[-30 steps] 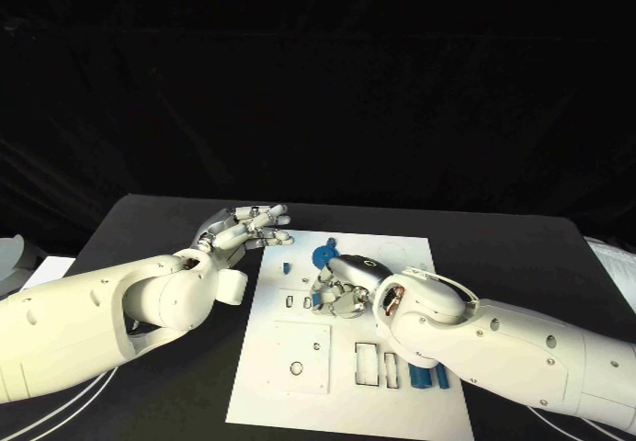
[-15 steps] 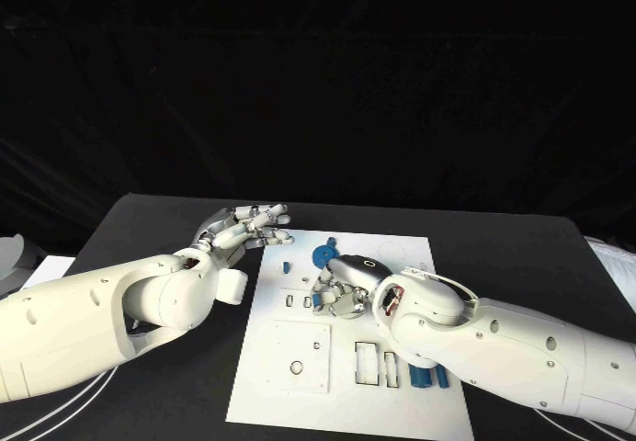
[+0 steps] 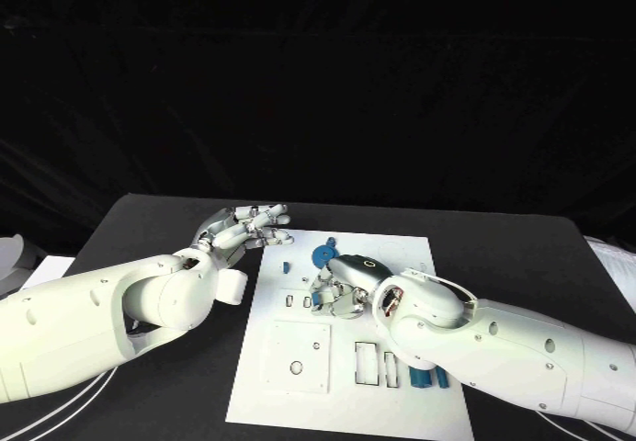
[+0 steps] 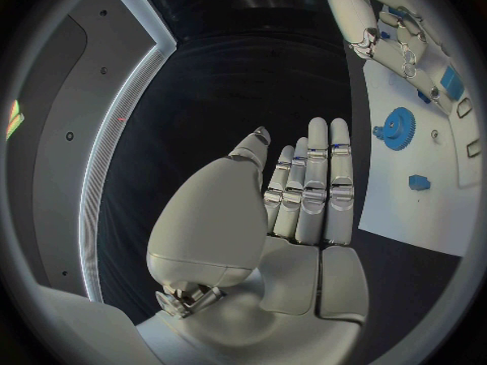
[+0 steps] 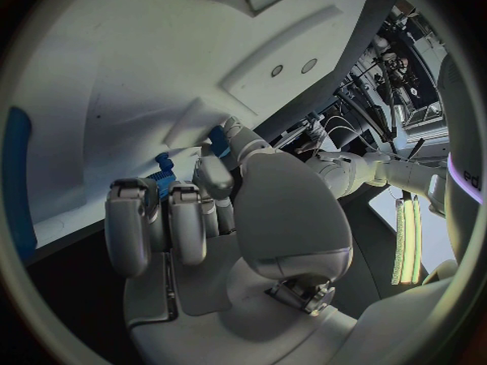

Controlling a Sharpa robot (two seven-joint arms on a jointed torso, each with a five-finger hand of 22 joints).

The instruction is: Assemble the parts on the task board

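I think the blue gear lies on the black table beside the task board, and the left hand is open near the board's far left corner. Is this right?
Not fully. The blue gear lies on the white task board itself, not on the black table; the head view shows this, as does the left wrist view. The left hand is indeed open near the board's far left corner.

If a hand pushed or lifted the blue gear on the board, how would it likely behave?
The blue gear looks like a thin rigid disc, so probably stiff and light. Lying flat on the task board, it would likely slide, not roll. Its low edge may be hard to pinch, though the teeth seen in the left wrist view should give some grip.
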